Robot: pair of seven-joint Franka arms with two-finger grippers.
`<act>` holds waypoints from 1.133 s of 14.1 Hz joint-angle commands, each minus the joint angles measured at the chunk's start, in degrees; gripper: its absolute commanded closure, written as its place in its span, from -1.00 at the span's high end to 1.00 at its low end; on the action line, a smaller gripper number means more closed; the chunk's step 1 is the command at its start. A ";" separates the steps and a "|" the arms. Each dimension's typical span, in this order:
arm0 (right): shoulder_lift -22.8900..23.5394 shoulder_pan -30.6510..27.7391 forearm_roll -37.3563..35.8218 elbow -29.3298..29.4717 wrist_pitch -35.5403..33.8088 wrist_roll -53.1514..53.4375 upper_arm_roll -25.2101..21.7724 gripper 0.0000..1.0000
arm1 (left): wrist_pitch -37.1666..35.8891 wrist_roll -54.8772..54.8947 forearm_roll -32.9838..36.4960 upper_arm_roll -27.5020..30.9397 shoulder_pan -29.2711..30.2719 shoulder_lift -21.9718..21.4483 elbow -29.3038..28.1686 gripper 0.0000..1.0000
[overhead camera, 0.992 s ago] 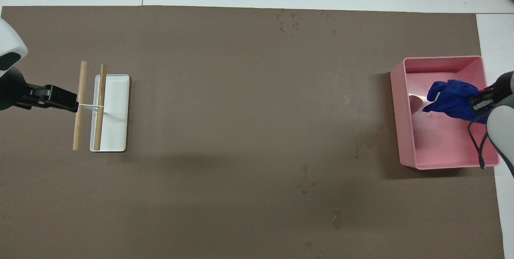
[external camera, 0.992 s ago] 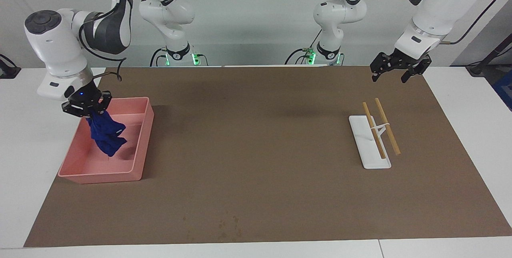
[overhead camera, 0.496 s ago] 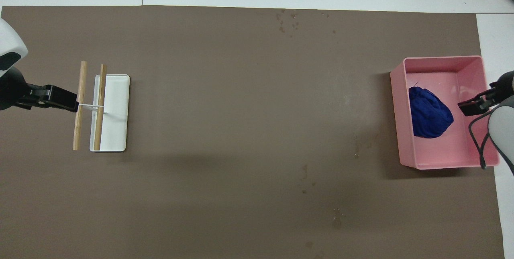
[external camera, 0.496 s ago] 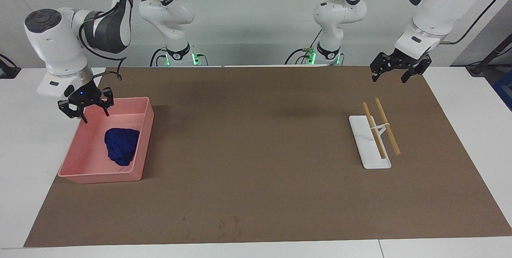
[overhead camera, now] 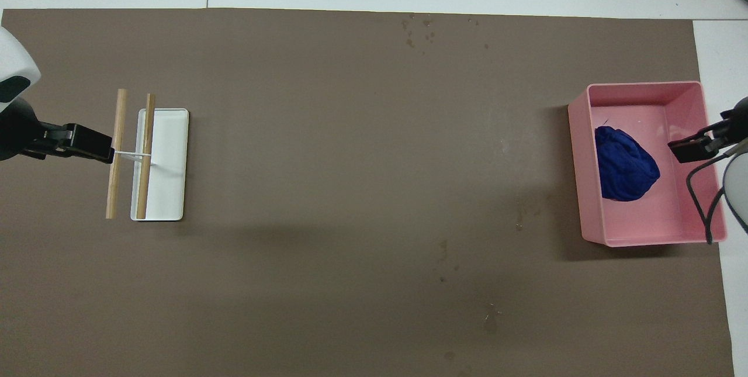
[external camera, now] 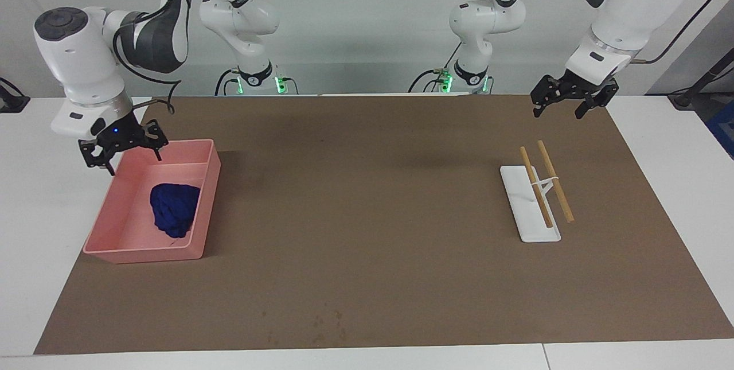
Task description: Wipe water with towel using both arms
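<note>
While the towel (external camera: 174,208) lies bunched inside the pink tray (external camera: 207,186), toward the tray wall that faces the middle of the mat, neither arm has any hold on it. The right gripper (external camera: 123,145) hangs over the tray with its fingers spread and empty. The left gripper (external camera: 572,94) waits well apart from the tray, at the left arm's end of the table, above the mat (external camera: 367,215) and over the white rack (external camera: 530,209) with its two wooden rods; its fingers also stand apart with nothing between them.

Faint dark specks of water (external camera: 327,327) show on the mat, well apart from the tray and much farther from the robots than it. If those marks are still wet, the job is not finished, and leaving the cloth in the tray would mean the wipe missed them.

Should the right gripper go back for the cloth, the nearest risk is the tray itself. Its walls are upright and the cloth sits close to one, so a descending finger could catch the rim and push or tip the tray. A shallow pinch on such a loose bundle might lift only a fold and let it drop short of the water.
</note>
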 commanded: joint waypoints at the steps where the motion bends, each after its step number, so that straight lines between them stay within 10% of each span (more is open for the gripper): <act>1: -0.40 0.53 2.22 4.16 -6.35 4.60 0.45 1.00 | 0.09 0.14 0.95 0.02 0.18 -1.66 -1.72 1.00; 16: -2.60 1.32 5.12 12.34 -21.65 18.49 6.34 1.00 | 0.09 0.23 0.95 0.02 0.18 -1.66 -1.72 1.00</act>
